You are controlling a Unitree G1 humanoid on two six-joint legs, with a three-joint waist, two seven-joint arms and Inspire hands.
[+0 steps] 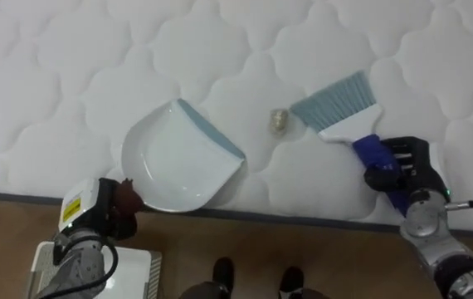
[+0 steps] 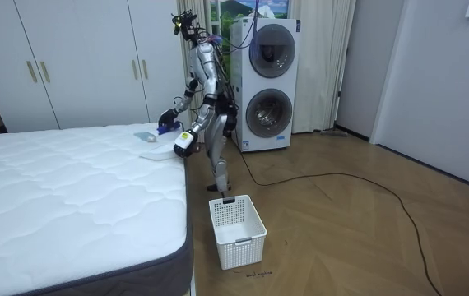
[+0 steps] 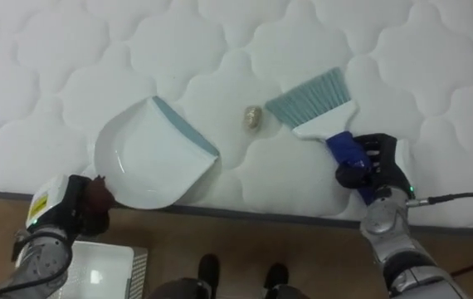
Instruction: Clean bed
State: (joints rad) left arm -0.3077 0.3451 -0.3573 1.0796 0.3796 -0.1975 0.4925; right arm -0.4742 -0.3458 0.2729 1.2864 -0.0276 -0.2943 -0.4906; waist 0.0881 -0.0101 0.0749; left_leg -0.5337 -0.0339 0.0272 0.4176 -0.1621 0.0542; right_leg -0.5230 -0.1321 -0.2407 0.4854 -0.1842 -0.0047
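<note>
White mattress spans the frame. At lower left my left hand grips the dustpan; at right my right hand clenches the brush. The scrap sits centre, between them, just left of the brush.

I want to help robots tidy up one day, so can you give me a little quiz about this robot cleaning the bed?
1. True or false: the small crumpled scrap already lies inside the dustpan.
2. Which one holds the brush? A) the left robot hand B) the right robot hand
3. In the room view, what white thing stands on the wooden floor near the corner of the mattress?

Key: 1 false, it lies on the mattress between dustpan and brush; 2 B; 3 a basket.
</note>
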